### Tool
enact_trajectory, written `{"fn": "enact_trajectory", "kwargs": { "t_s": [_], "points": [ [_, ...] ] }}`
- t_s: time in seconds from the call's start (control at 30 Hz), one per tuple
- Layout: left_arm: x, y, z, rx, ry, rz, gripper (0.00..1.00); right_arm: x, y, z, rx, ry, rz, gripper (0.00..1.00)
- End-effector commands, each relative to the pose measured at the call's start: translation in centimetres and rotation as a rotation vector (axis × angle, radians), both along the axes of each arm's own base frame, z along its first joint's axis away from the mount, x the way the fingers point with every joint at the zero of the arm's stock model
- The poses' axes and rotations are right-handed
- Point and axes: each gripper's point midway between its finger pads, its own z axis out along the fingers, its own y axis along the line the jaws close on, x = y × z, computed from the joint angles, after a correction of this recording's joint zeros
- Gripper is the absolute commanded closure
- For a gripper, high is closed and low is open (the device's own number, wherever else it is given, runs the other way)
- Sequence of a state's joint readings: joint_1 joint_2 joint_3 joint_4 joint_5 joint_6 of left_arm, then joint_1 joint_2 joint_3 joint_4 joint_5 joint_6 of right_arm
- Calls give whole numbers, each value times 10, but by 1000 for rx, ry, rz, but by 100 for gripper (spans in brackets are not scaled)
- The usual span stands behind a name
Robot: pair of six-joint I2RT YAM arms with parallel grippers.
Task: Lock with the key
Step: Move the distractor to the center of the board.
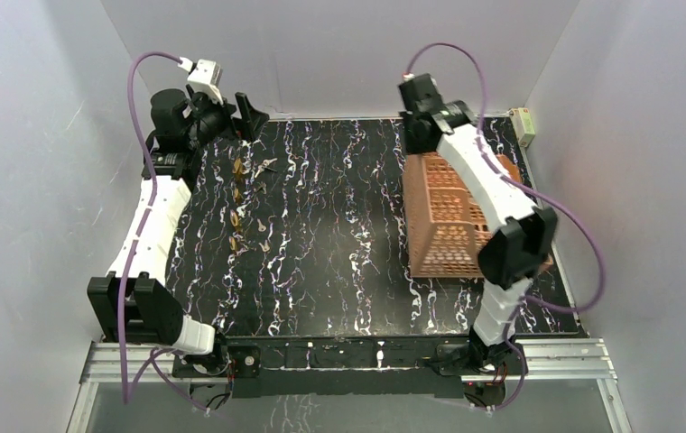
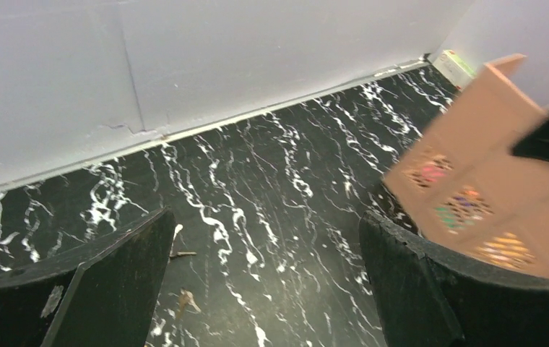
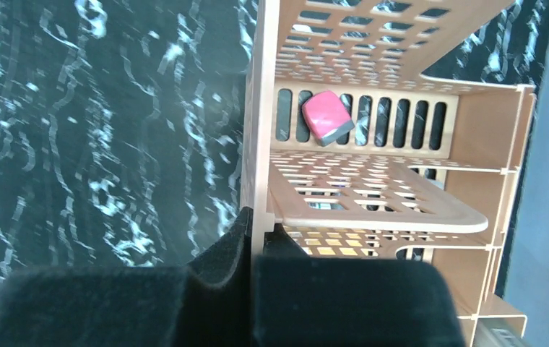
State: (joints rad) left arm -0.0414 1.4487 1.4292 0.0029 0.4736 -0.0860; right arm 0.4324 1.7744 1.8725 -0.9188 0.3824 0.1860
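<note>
Although far from locked: small brass keys [image 1: 235,217] lying loose on black marbled bench [image 1: 339,271], well left of brown perforated crate [image 1: 443,216]; left fingers [image 2: 105,289] released, empty, beside keys; right fingers [image 3: 113,303] clenched on crate wall; key pickup, locking outstanding.

Black marbled tabletop [image 1: 339,225], seemingly grey walls [image 1: 339,54].

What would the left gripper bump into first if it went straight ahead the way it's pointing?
Probably the black table, a little way ahead: the open left gripper tilts down toward it. The keys lie off to one side and the basket to the other, so it likely misses both.
</note>
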Motion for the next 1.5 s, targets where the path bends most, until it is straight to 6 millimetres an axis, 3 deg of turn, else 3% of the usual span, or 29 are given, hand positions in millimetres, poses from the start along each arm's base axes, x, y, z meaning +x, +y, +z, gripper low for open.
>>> {"fn": "enact_trajectory", "kwargs": {
  "t_s": [0.0, 0.17, 0.33, 0.47, 0.5, 0.57, 0.63, 0.7, 0.87, 0.93, 1.0, 1.23, 1.3, 1.37, 1.47],
  "points": [
    [-37, -9, 23, -44, -39, -67, 2, 49, 54, 27, 20, -118, 11, 100],
    [-50, -13, 14, -59, -17, -88, 2, 81, 84, 36, 73, -174, 58, 100],
    [-53, -12, 3, -43, 22, -89, 2, 104, 118, 26, 156, -207, 149, 100],
    [-56, -19, 0, -73, 39, -124, 2, 124, 137, 29, 207, -270, 186, 100],
    [-57, -21, -1, -89, 48, -130, 2, 129, 141, 32, 216, -291, 196, 92],
    [-60, -24, -6, -107, 64, -141, 2, 135, 145, 47, 242, -346, 211, 63],
    [-64, -27, -13, -114, 83, -146, 2, 137, 148, 70, 269, -409, 227, 41],
    [-68, -31, -17, -116, 92, -149, 2, 134, 146, 100, 281, -477, 244, 36],
    [-75, -41, -24, -118, 112, -169, 2, 96, 113, 195, 295, -650, 219, 35],
    [-77, -46, -26, -123, 120, -180, 2, 72, 96, 218, 292, -676, 209, 34],
    [-78, -51, -26, -125, 123, -188, 2, 47, 80, 221, 275, -651, 203, 32],
    [-89, -71, -20, -127, 114, -237, 2, -55, 7, 172, 204, -465, 78, 30],
    [-95, -77, -19, -120, 107, -242, 2, -81, -13, 145, 168, -393, 40, 31],
    [-99, -82, -23, -119, 114, -249, 2, -103, -18, 128, 183, -337, 55, 32],
    [-103, -92, -26, -116, 124, -266, 2, -129, -4, 97, 239, -220, 155, 32]
  ]
}}
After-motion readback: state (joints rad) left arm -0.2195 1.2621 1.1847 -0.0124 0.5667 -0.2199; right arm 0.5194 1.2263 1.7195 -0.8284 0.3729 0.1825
